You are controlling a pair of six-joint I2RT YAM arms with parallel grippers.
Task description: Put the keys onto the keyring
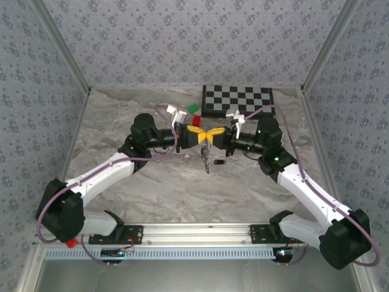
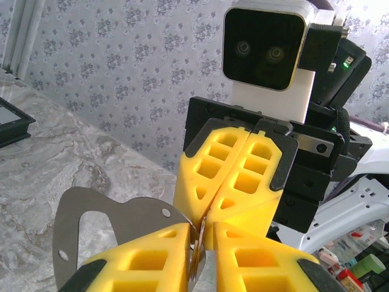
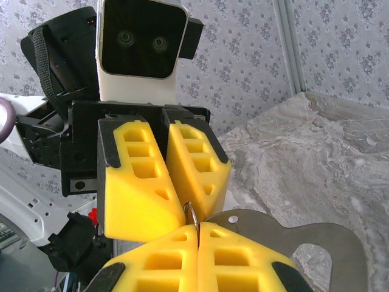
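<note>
The two grippers meet tip to tip above the middle of the table. My right gripper (image 3: pixel 199 226) (image 1: pixel 208 136) is shut on the keyring (image 3: pixel 194 213), a thin silvery ring seen edge-on. The ring's far side reaches in between the yellow fingers of my left gripper (image 2: pixel 205 229) (image 1: pixel 203 136), which stand slightly apart. There the keyring (image 2: pixel 198 252) lies against one pad, with a gap to the other. A large, flat grey metal piece with holes hangs under the meeting point. A black-headed key (image 1: pixel 220 162) lies on the table just right of it.
A black-and-white checkerboard (image 1: pixel 237 100) lies at the back of the marble table (image 1: pixel 152 188). A green block (image 1: pixel 193 108) and a red block (image 1: pixel 196 118) sit beside its left edge. Patterned walls close in the back and both sides.
</note>
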